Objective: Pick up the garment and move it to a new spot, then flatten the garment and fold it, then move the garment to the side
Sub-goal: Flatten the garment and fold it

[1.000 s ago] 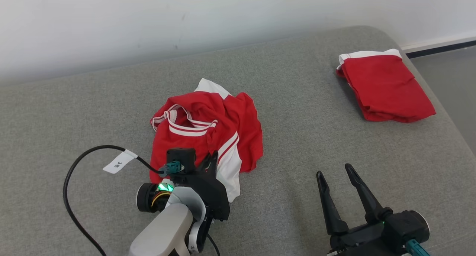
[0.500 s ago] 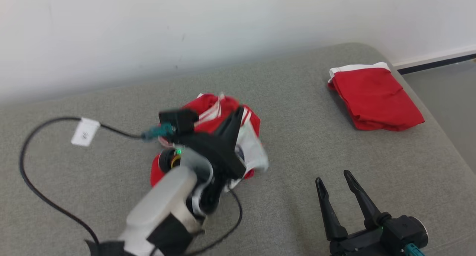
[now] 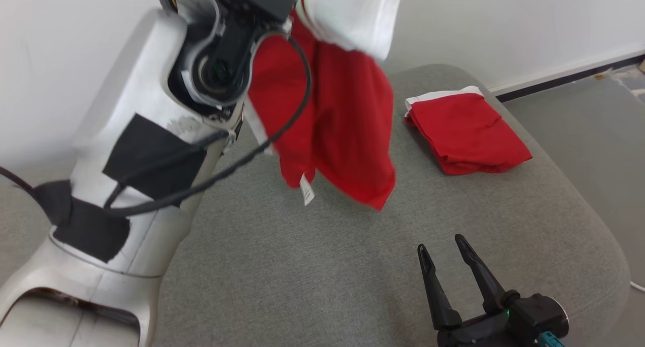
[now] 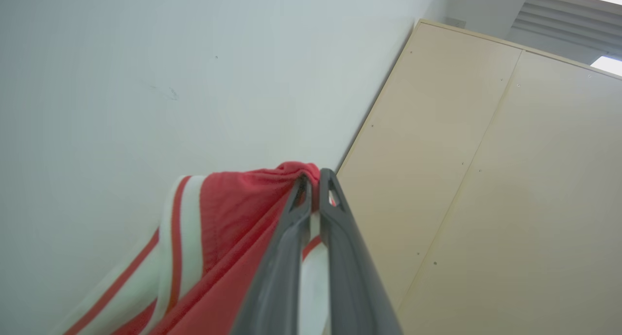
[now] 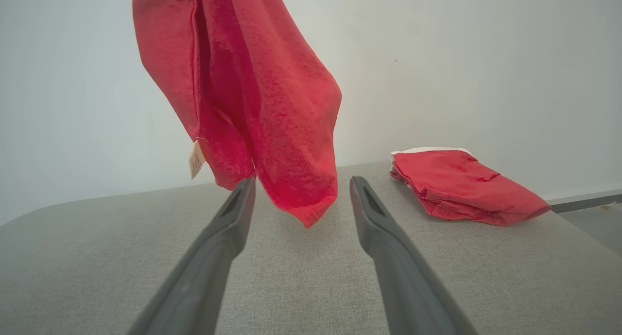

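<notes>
The garment (image 3: 342, 120), red with white panels and stripes, hangs in the air above the grey cushion, its lower hem and a small white tag dangling free. My left gripper (image 4: 315, 179) is shut on a bunched red fold of the garment (image 4: 228, 228), fingers pointing up toward the wall. The raised left arm fills the head view's left side. My right gripper (image 3: 443, 249) stands open low over the cushion's near right. In the right wrist view the hanging garment (image 5: 262, 111) dangles beyond my right gripper (image 5: 301, 189), apart from its fingers.
A second red and white garment (image 3: 463, 133) lies folded at the cushion's far right, also visible (image 5: 461, 186) in the right wrist view. The grey cushion (image 3: 327, 276) ends at a rounded right edge with floor beyond. A white wall stands behind; a beige cabinet (image 4: 486, 179) is nearby.
My left gripper closed on the garment and lifted it from the cushion high into the air. The head camera shifted. The right gripper stayed open and still.
</notes>
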### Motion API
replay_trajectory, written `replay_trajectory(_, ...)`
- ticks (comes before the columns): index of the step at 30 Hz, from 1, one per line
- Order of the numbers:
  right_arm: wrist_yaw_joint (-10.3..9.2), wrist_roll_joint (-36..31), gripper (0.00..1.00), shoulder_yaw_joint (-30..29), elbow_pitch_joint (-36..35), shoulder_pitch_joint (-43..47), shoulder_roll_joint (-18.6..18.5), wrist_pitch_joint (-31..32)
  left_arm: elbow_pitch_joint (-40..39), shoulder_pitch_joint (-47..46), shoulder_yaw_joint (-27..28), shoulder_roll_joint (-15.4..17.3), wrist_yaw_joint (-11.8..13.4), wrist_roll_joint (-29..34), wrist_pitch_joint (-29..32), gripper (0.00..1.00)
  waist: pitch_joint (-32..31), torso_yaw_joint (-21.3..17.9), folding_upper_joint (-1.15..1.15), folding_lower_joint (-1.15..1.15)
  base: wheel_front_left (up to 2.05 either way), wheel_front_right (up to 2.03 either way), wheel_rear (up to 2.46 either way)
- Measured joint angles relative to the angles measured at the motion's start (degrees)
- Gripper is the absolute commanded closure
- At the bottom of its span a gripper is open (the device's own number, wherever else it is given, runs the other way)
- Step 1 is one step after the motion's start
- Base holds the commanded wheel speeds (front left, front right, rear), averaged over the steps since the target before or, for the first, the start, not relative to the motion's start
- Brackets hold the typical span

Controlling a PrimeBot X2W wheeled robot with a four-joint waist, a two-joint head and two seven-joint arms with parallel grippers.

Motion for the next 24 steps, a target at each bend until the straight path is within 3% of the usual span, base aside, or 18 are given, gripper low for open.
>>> replay_trajectory(8,0.0,0.0,0.0,-1.15,-0.33,-0.02,0.57,0.0,2.64,-0.38,2.09,-1.13,-0.33,-5.34,1.82,1.0,-0.26,-0.28,0.0,0.0,0.0,0.0,0.0)
replay_trajectory(12,0.0,0.0,0.0,-2.65,-0.83,0.35,0.93,0.0,1.74,14.15,-0.34,4.38,0.35,-6.02,5.54,1.0,-0.15,0.62,0.0,0.01,0.0,0.0,0.0)
replay_trajectory(16,0.0,-0.05,0.0,-4.02,-1.02,1.52,1.07,0.0,-2.08,26.81,-0.55,10.25,0.84,-5.59,4.39,1.0,0.27,1.86,0.0,0.0,0.0,0.0,0.0)
replay_trajectory(24,0.0,-0.53,0.0,-4.89,-1.47,1.63,1.27,0.0,-10.62,43.36,8.79,20.28,3.56,-7.11,-5.3,1.0,1.67,5.23,0.0,0.0,0.0,0.0,0.0)
